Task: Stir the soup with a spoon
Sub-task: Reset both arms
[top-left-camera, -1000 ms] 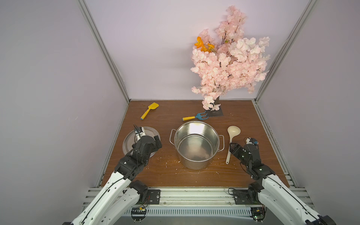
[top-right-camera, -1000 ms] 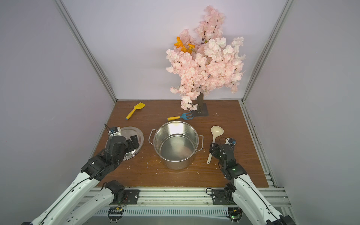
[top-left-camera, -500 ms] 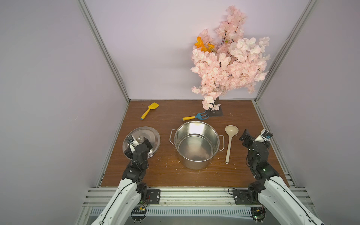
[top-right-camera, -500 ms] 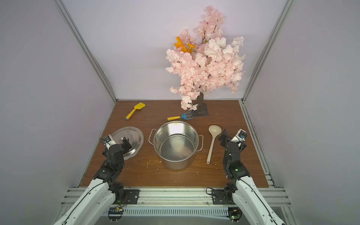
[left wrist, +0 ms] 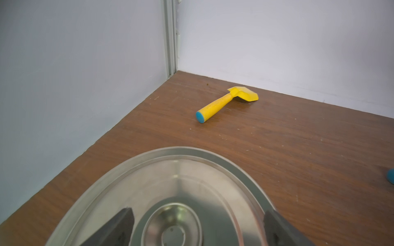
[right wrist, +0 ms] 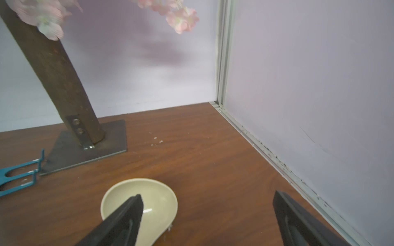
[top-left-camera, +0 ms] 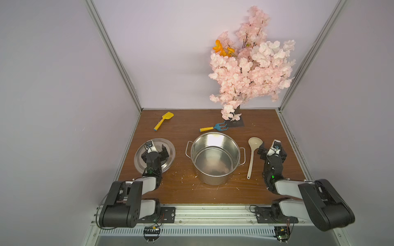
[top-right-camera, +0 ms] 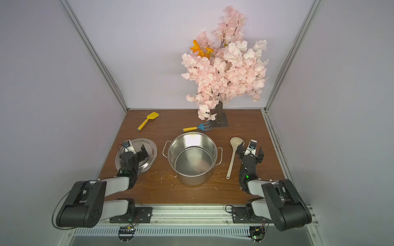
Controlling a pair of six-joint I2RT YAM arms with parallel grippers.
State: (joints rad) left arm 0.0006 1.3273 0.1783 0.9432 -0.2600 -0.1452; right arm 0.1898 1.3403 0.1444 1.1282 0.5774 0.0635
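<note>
The cream spoon (top-left-camera: 252, 155) (top-right-camera: 232, 159) lies flat on the table just right of the steel pot (top-left-camera: 213, 180) (top-right-camera: 191, 180), bowl end far, handle near. My right gripper (top-left-camera: 272, 151) (top-right-camera: 250, 151) (right wrist: 207, 196) is open to the right of the spoon's bowl (right wrist: 157, 200); one finger overlaps the bowl in the right wrist view, and nothing is held. My left gripper (top-left-camera: 154, 152) (top-right-camera: 133, 151) (left wrist: 198, 215) is open over the upturned pot lid (top-left-camera: 169, 147) (top-right-camera: 151, 147) (left wrist: 170, 181). I cannot make out soup; the pot's shiny bottom shows a faint pinkish patch.
A yellow toy shovel (top-left-camera: 163, 121) (top-right-camera: 147, 121) (left wrist: 226, 102) lies at the far left. A blue rake (top-left-camera: 215, 127) (top-right-camera: 197, 127) (right wrist: 19, 172) lies behind the pot, by the blossom tree's base plate (top-left-camera: 238, 123) (right wrist: 85, 153). Walls close in both sides. Crumbs dot the table.
Both arms have folded back, elbows now over the front rail. The right gripper moved from beside the spoon's handle to beside its bowl. Spoon, pot and lid stayed put.
</note>
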